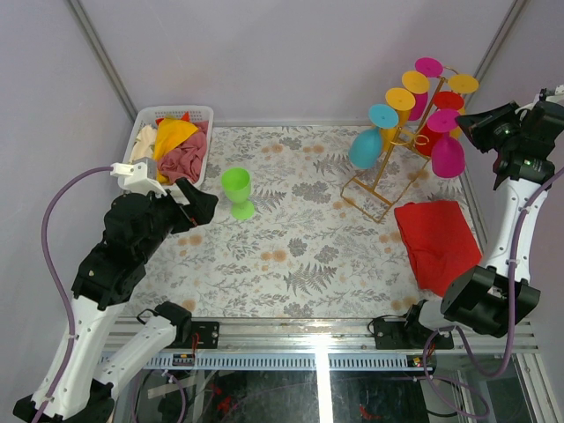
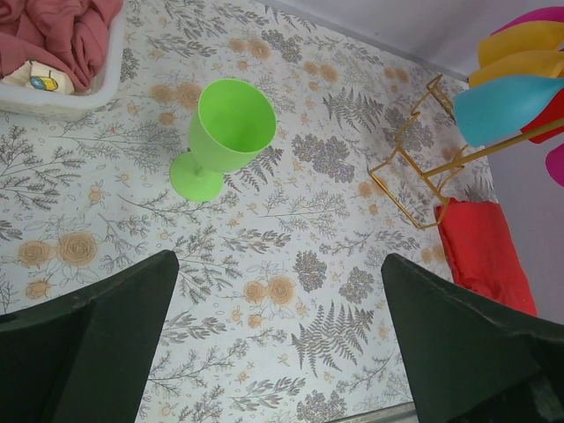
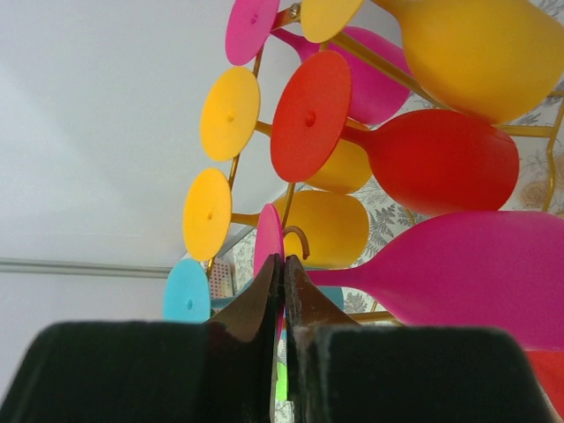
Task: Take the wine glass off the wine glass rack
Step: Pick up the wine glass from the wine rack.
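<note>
Far left first: a white basket stuffed with crumpled cloths is seen at the back corner of the flowered table. Just in front of it the left gripper is held above the tabletop. Its fingers are spread wide and nothing is caught between them.

Next along, a green wine glass is found standing upright on its foot on the table. It is just beside that open gripper but clear of it.

Over to the back right, the wine glass rack is set with its wire base on the table. Glasses are hung tilted along its slanted arms: a blue glass at the low left end, with yellow, red and magenta ones further up. A red cloth is laid in front of the rack.

At the rack's right side a magenta wine glass is hung. The right gripper is held close by, fingers pressed together. Its tips are seen just under the edge of a magenta foot, but whether that foot is touched cannot be told.
</note>
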Controlling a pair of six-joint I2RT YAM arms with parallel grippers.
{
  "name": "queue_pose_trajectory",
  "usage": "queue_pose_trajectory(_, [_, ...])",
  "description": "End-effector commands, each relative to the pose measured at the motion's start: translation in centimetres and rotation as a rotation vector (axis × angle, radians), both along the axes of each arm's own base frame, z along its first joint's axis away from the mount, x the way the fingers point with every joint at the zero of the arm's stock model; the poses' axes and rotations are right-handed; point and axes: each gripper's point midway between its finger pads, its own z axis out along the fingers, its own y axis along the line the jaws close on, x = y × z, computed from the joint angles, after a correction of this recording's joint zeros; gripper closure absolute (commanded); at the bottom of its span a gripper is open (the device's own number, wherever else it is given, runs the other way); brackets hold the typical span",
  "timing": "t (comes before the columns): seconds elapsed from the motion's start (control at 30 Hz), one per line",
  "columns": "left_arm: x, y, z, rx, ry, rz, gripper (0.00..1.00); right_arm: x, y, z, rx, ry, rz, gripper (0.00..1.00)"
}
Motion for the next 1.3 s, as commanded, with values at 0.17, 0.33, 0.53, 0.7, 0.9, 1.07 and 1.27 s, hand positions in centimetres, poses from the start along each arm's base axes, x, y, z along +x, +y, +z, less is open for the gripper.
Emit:
queue_pose_trajectory(0.17, [0.3,-0.5,0.8,-0.037,-0.027,-0.009,0.0,-2.8,-0.3,4.6,-0.148,-0.105,-0.081,1.0])
queue_pose_trajectory(0.33, [0.7,-0.2,0.5,-0.047,-0.017,0.021,0.0,-5.9,-0.6,4.9,-0.221,-0.109,-0.167,1.0])
queue_pose_trajectory(0.53, [1.4,-0.6,-0.4,-0.082,0.023,0.047,0.0,-10.2,2.8,4.7,-0.199,-0.151,-0.095,1.0])
queue_pose_trajectory(0.7, [1.7,-1.0,-1.2,-0.107,0.056,0.048,0.0,-13.7,6.8,4.5,-0.141,-0.223,0.022,1.0])
queue_pose_trajectory(0.9, [2.2,-1.5,-0.8,-0.139,0.053,0.047,0.0,-15.1,6.7,4.6,-0.358,-0.007,0.154,1.0])
queue_pose_trajectory(1.07, [2.0,-1.5,-0.9,-0.144,0.052,0.046,0.0,-15.5,10.5,4.9,-0.254,-0.098,0.378,1.0])
queue_pose_trajectory(1.27, [2.1,-1.8,-0.3,-0.156,0.03,0.031,0.0,-18.2,17.5,5.7,-0.136,-0.22,0.775,1.0])
